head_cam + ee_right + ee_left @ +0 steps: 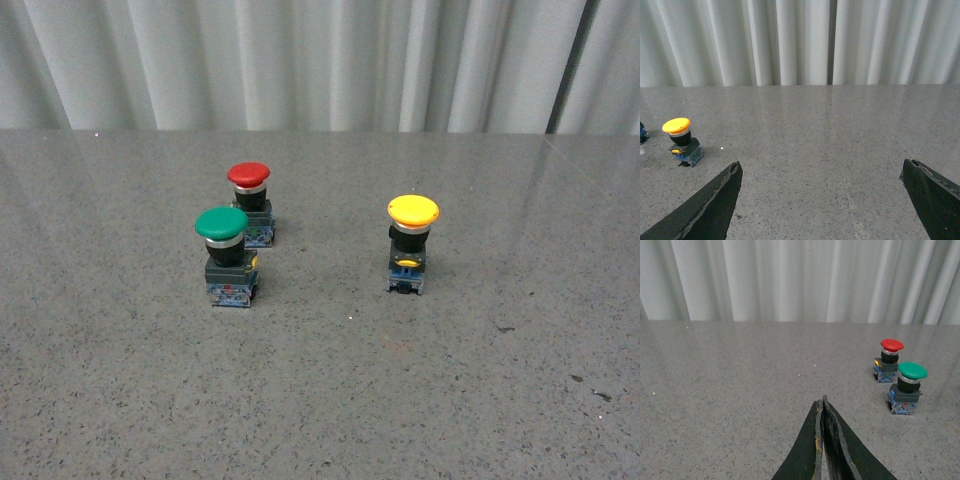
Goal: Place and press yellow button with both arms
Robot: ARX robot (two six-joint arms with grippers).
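Left end effector (822,399) has its two dark fingers pressed together at the tips, nothing between them, above bare tabletop (740,405); finger bases are cut off by the frame edge. Right end effector (821,164) is spread wide with nothing in it; only the two finger ends show, the rest is cut off. Neither arm shows in the front view. Yellow button (680,142) stands on the tabletop well apart from the right end effector, untouched. It is upright with its long axis vertical, yellow cap pointing up, black neck below, and the dark base with blue and yellow bits flat on the surface. In the front view it sits right of centre, well apart from the green button (228,258) and red button (250,205). Those two stand upright just beside each other on the left, green nearer the camera, red behind it. Left wrist view shows only that pair, not the yellow one. A blue scrap at the edge of the right wrist view is cut off, so it can't be identified. Pale pleated curtain (300,60) hangs behind the tabletop.
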